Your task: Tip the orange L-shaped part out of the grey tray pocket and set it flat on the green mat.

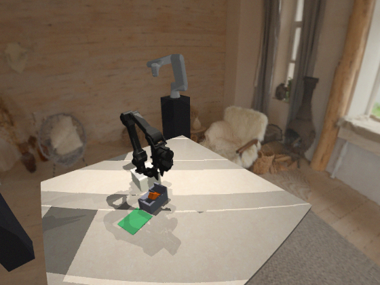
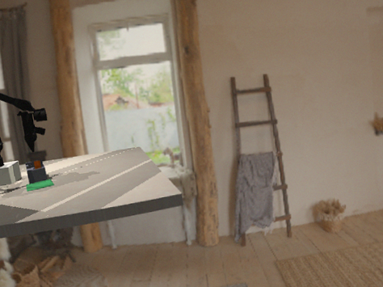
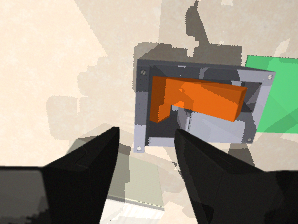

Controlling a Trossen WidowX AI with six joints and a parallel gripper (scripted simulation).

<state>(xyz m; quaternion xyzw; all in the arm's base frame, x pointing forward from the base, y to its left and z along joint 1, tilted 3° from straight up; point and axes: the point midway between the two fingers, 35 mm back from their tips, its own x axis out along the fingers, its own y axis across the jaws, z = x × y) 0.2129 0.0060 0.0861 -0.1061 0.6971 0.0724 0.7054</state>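
Note:
The orange part (image 1: 154,195) (image 2: 37,163) (image 3: 200,97) is in the grey tray (image 1: 154,205) (image 2: 37,176) (image 3: 142,110). In the wrist view its L-shaped end is at the tray's left and is low, and its other end, toward the mat, is tipped up; the exterior view shows orange above the tray wall. My gripper (image 1: 148,174) (image 2: 32,150) (image 3: 147,134) is open and empty, above the tray at the L-shaped end's side, not touching the part. The green mat (image 1: 134,222) (image 2: 40,184) (image 3: 280,100) lies flat beside the tray.
The white block (image 1: 140,183) (image 2: 2,176) (image 3: 140,175) under my arm's base stands close behind the tray. The tray's raised walls surround the part. A grey arm (image 1: 179,71) on a black pedestal (image 1: 175,115) stands beyond the table.

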